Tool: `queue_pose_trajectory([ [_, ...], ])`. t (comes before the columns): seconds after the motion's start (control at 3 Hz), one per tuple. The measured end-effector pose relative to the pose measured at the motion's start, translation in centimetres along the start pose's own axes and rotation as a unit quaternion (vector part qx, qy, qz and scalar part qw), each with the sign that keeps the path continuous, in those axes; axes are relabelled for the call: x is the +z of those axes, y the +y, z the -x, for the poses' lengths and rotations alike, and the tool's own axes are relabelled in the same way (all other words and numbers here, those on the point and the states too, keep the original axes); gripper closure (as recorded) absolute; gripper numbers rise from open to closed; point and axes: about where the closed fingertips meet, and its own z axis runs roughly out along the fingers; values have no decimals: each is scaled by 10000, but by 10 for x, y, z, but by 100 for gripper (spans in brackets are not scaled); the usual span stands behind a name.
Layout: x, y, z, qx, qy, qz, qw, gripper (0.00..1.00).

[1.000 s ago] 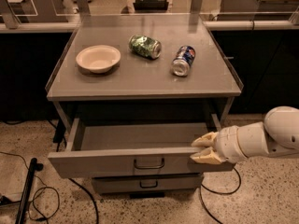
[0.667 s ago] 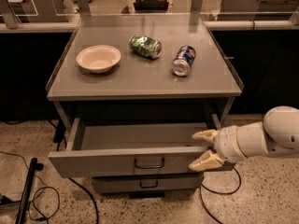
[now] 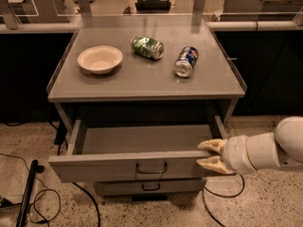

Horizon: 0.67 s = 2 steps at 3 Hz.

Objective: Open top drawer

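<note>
Claw (image 3: 211, 155) sits at the right end of the top drawer (image 3: 109, 167) front. Its 2 fingers are closed, clamped on the top edge afaict. Drawer's already pulled well out from under the counter (image 3: 142, 84), tray showing.

IMO it's sheet metal on slides: stiff, not fragile, prob smooth and a bit slippery. Best hold is the small loop handle (image 3: 151, 167) at center bc it pulls straight. Hauling on a corner could rack it sideways.

Shorter drawer (image 3: 149, 187) below is shut. Up top: bowl (image 3: 100, 59), plus green can (image 3: 147, 47) and blue can (image 3: 186, 61) on their sides.
</note>
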Motion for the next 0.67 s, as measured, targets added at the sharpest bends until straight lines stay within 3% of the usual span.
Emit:
queue_pose_trajectory([
  [0.67, -5, 8, 1, -20, -4, -9, 10000, 100],
])
